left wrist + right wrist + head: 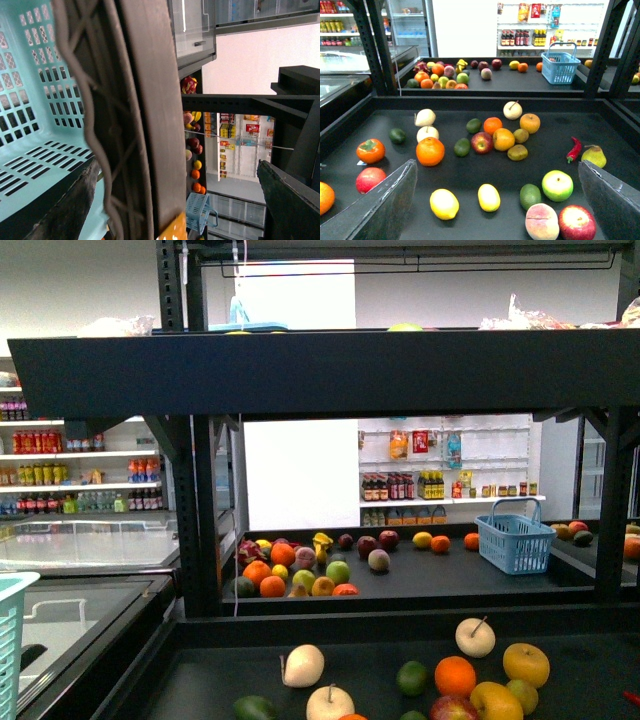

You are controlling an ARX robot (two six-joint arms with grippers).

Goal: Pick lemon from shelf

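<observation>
The lemon (489,197), a small plain yellow oval, lies on the dark lower tier of the shelf (545,120) in the right wrist view. My right gripper (496,167) hangs open over that tier, and the lemon sits roughly between its two fingers, apart from both. A slightly larger yellow fruit with a pointed end (444,203) lies right beside the lemon. My left gripper (177,167) is open and holds nothing; the thick grey-brown rim (145,115) of the teal basket stands close before it. Neither gripper appears in the front view, where the shelf (320,370) fills the frame.
Around the lemon lie a green avocado (530,195), a green apple (557,185), a peach (542,222), a red apple (577,222) and an orange (430,151). A blue basket (561,67) stands on the rear tier. A teal basket (35,100) is by the left gripper.
</observation>
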